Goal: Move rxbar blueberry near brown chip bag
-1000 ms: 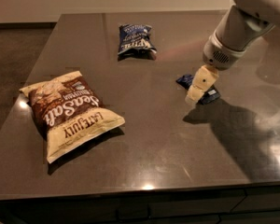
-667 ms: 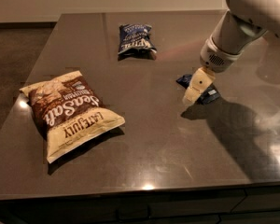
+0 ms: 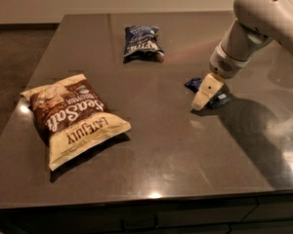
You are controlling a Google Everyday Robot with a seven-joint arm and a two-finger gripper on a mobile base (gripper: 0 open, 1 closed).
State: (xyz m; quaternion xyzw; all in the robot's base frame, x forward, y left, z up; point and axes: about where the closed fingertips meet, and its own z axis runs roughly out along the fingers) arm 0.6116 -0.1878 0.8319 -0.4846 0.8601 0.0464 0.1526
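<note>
The rxbar blueberry (image 3: 194,84) is a small flat dark-blue wrapper lying on the table at the right of the middle, mostly covered by the gripper. The gripper (image 3: 204,94) hangs from the white arm at the upper right, its cream fingers pointing down onto the bar. The brown chip bag (image 3: 72,116) lies flat at the left front, brown centre with cream edges and "Sea Salt" script, far from the bar.
A smaller dark-blue chip bag (image 3: 141,43) lies at the back middle of the dark table (image 3: 161,150). The table's front edge runs along the bottom, and the floor drops away at the left.
The gripper has shifted slightly left and down over the bar. The bar and both bags stay where they were.
</note>
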